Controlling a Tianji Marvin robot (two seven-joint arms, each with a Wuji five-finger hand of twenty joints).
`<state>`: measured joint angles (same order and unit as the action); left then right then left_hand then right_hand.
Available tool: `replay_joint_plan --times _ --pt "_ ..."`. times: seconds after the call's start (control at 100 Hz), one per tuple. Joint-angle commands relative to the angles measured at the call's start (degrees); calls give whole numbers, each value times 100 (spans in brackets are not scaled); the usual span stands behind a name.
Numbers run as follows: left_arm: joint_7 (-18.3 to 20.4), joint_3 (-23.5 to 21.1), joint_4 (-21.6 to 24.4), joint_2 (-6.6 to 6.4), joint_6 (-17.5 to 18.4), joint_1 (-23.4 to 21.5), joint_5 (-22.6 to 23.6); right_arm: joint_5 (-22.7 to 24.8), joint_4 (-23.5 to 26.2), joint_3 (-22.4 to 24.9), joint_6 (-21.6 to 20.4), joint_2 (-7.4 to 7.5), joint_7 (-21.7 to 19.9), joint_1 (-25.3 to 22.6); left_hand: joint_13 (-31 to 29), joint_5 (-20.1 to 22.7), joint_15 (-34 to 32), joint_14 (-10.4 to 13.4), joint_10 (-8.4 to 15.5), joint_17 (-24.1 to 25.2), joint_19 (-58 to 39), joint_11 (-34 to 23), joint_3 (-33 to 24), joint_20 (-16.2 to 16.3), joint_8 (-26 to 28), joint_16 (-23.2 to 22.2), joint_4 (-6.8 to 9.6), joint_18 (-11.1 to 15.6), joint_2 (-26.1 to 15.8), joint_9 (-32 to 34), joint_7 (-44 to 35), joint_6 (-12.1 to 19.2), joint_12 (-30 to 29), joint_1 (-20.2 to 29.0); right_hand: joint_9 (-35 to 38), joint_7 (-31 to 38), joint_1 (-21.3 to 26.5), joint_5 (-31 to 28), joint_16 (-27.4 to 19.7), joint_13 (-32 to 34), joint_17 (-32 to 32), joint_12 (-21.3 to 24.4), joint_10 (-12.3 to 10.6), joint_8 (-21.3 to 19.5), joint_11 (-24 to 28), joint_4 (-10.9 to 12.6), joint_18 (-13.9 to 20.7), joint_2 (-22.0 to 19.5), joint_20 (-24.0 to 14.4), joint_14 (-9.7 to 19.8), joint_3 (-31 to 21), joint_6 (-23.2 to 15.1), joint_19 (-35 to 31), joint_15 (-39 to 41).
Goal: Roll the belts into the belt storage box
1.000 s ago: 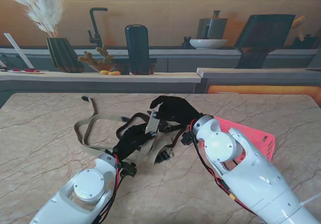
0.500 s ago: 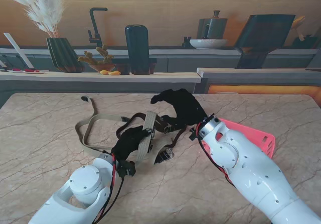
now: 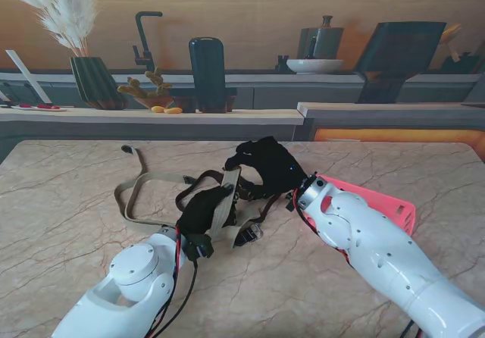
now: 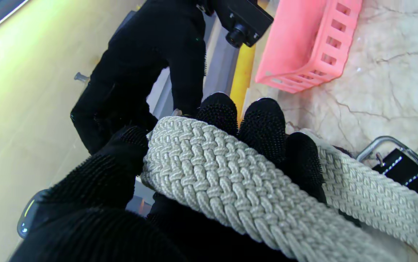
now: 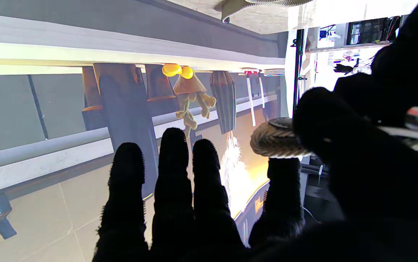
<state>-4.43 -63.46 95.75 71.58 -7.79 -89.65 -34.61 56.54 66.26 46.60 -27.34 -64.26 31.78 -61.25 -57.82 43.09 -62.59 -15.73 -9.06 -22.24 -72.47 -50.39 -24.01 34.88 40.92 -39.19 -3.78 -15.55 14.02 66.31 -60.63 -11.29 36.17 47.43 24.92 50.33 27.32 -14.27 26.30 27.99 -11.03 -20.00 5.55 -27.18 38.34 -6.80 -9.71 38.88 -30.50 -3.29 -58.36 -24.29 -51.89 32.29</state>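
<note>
Left hand (image 3: 203, 209) is gripping the beige belt (image 3: 224, 200): in the left wrist view its nubby black fingers (image 4: 263, 127) are curling round the flat, coarse basket-weave webbing (image 4: 209, 171). Right hand (image 3: 267, 165) is part open at the same belt's end, which is sitting as a small tight coil (image 5: 276, 140) between thumb and index; the other three fingers (image 5: 174, 174) are sticking out straight, side by side. Rest of the beige belt is trailing in a loose loop (image 3: 132, 194) to the left on the marble table (image 3: 68, 232). Dark belt (image 3: 201, 179) is lying tangled under it, stitched black strap and rounded metal buckle (image 4: 390, 147) flat on the table. Pink box (image 3: 383, 205), slotted plastic, is sitting to the right, partly hidden behind the right arm.
</note>
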Motion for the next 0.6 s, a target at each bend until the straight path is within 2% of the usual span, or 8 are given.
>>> replay_joint_plan --times 0.0,0.14,0.21,0.28,0.4,0.43,0.49,0.59 --pt "-68 62 98 90 -18 3 14 -29 -70 -60 1 -68 48 41 -38 -70 -25 86 73 4 -175 -95 22 96 4 34 27 184 -267 1 -218 208 -45 268 57 178 -85 -195 -44 -125 70 -35 78 10 135 -55 111 -177 101 -13 -88 -59 -198 122" --pt "-211 129 131 138 -14 30 -153 -57 -223 -191 12 -105 199 127 -11 -136 8 116 95 4 -157 -80 118 80 -29 58 14 227 -329 -29 -222 222 -79 304 492 256 -113 -803 -32 70 12 -43 25 122 172 -109 66 -556 210 -5 26 3 -351 291" --pt "-264 151 146 156 -2 35 -230 -74 -270 -229 26 -122 256 150 0 -176 21 137 109 5 -148 -72 183 72 -41 69 2 252 -368 -55 -228 227 -95 337 717 647 120 -954 -41 168 -7 -68 -5 956 168 -591 47 -698 399 -5 335 -56 -483 377" --pt "-315 167 162 171 17 33 -295 -85 -301 -253 38 -135 298 166 15 -215 32 154 122 9 -136 -85 488 47 -72 93 20 281 -444 -82 -264 235 -139 526 1048 1068 355 -1152 -21 303 -56 -73 -74 1351 176 -793 23 -908 445 13 717 -189 -545 444" --pt "-382 187 177 188 32 35 -334 -105 -355 -301 55 -162 394 196 44 -246 43 182 133 12 -125 -77 539 39 -80 97 24 307 -437 -116 -257 269 -146 512 2246 1423 906 -2099 57 761 -238 -101 -374 1667 313 -723 -37 -1706 506 89 1350 -114 -688 690" --pt "-402 193 180 191 35 36 -318 -97 -371 -320 76 -167 443 206 50 -246 45 184 134 16 -121 -78 550 36 -95 97 32 311 -406 -120 -248 290 -147 501 2644 1452 1012 -2277 84 931 -331 -115 -486 1677 392 -697 -54 -1698 506 127 1353 -19 -741 776" --pt "-454 214 181 193 46 42 -200 -92 -363 -324 151 -175 488 196 203 -269 67 92 19 174 -54 -37 530 23 -220 78 93 265 -304 -232 -192 348 -156 455 3134 1440 1150 -2557 155 1166 -456 -56 -480 1711 388 -669 -91 -1577 538 168 1286 177 -841 980" --pt "-525 319 70 174 245 104 506 -118 -273 -251 327 -189 517 102 558 -548 241 2 -56 462 120 141 422 13 -462 35 110 176 5 -583 0 441 -151 29 3442 1390 1182 -2801 231 1316 -546 39 -497 1722 357 -672 -151 -1398 602 168 1125 328 -951 1186"
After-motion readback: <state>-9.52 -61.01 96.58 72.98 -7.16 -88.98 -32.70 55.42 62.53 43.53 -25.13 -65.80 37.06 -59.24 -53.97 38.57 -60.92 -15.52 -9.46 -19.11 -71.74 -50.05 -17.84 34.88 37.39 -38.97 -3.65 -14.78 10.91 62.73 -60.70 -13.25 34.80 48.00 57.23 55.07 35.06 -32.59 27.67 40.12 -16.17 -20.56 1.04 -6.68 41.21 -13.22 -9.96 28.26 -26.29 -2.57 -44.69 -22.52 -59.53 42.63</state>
